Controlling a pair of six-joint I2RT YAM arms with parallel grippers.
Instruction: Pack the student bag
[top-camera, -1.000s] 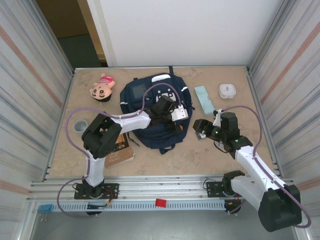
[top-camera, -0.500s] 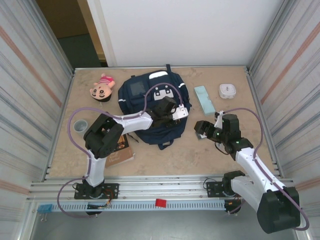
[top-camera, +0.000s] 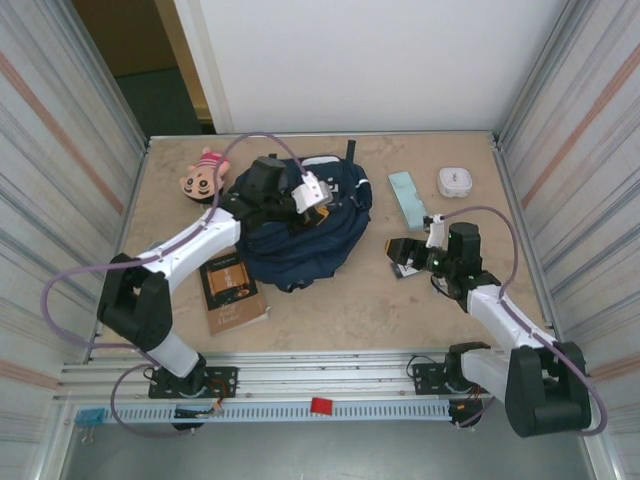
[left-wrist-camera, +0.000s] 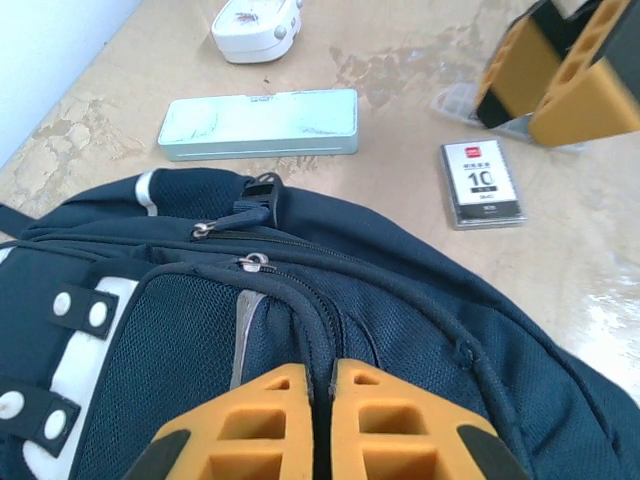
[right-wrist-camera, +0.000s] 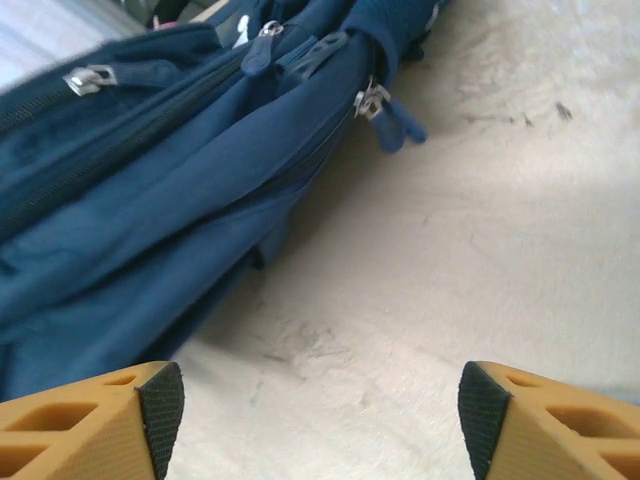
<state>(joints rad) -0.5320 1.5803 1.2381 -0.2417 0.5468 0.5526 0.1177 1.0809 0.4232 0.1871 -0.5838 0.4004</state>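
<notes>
The student bag (top-camera: 310, 235), navy with white patches, lies crumpled in the middle of the table. My left gripper (top-camera: 303, 192) sits on its back part. In the left wrist view its orange fingers (left-wrist-camera: 250, 420) are shut on a raised seam of the student bag (left-wrist-camera: 420, 300) beside a zip. My right gripper (top-camera: 402, 254) hovers low over the table just right of the bag, open. In the right wrist view the student bag (right-wrist-camera: 150, 200) fills the upper left, and bare tabletop lies between the right gripper's (right-wrist-camera: 320, 405) spread fingers.
A mint pencil case (top-camera: 407, 198) and a small white box (top-camera: 455, 181) lie at the back right. A small card pack (left-wrist-camera: 483, 183) lies by the right gripper. A pink doll (top-camera: 205, 172) is back left, a brown book (top-camera: 230, 290) front left. Metal walls close both sides.
My left gripper has shut on the bag and swung back and to the left, dragging and bunching the bag. The book is now uncovered. My right gripper has shifted only slightly.
</notes>
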